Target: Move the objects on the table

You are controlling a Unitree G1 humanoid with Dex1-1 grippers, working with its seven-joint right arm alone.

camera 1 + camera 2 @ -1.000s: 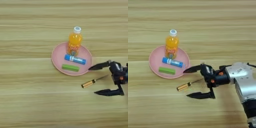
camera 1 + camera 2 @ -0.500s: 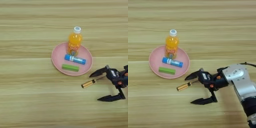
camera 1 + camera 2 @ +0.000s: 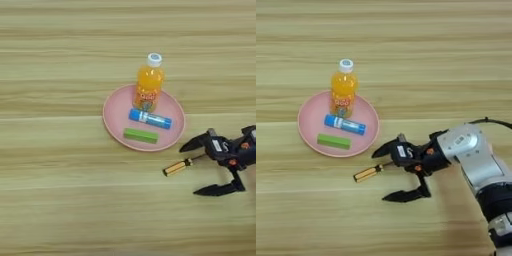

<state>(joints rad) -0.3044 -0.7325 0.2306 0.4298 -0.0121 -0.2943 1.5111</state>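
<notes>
On the left, nothing has stirred: the round pink plate (image 3: 306, 131) keeps its load, with the orange-drink bottle with its white cap (image 3: 343, 89) upright at the far rim, the blue tube with a white label (image 3: 345, 125) lying in the middle, and the small green rectangular bar (image 3: 333, 141) at the near side. Just off the plate's right edge, the thin screwdriver with the amber handle (image 3: 369, 173) lies on the wooden tabletop (image 3: 406, 50).

What has changed is on the right: the black two-fingered end effector (image 3: 387, 175) has dropped lower and crept left over the last second, and its fingers, spread wide and empty, now bracket the screwdriver's shaft end. I'd guess the screwdriver is about to be picked.

The light-brown planks leave plenty of bare room all around.
</notes>
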